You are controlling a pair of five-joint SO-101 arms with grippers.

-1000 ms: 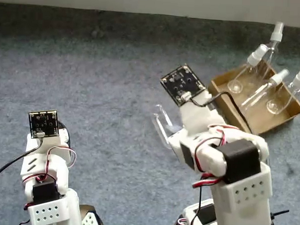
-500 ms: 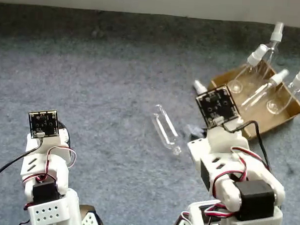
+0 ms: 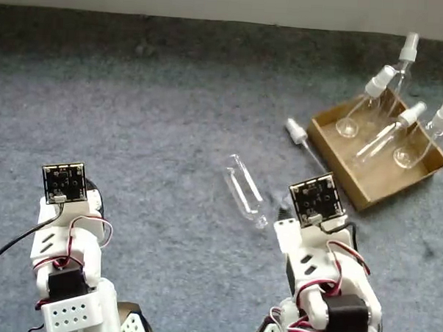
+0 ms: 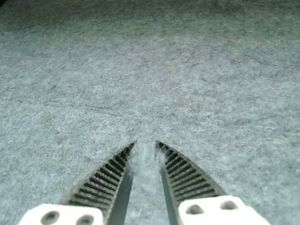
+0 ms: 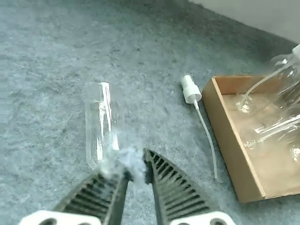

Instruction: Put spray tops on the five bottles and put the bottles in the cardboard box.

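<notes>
A grey-blue, felt-like fabric covering [image 3: 149, 133] spreads over the whole tabletop, its nap mottled with lighter and darker flecks. In the high view it runs from the lower edge of the frame up to a darker, charcoal-toned band [image 3: 102, 30] of the same fabric that crosses the upper part from left to right. Above that band, along the very top edge of the frame, lies a narrow, pale off-white strip [image 3: 214, 2] of plain surface; whether it is a wall cannot be told. The light is soft and even, brightest across the middle of the fabric. Both wrist views show the same fuzzy fibres close up.
</notes>
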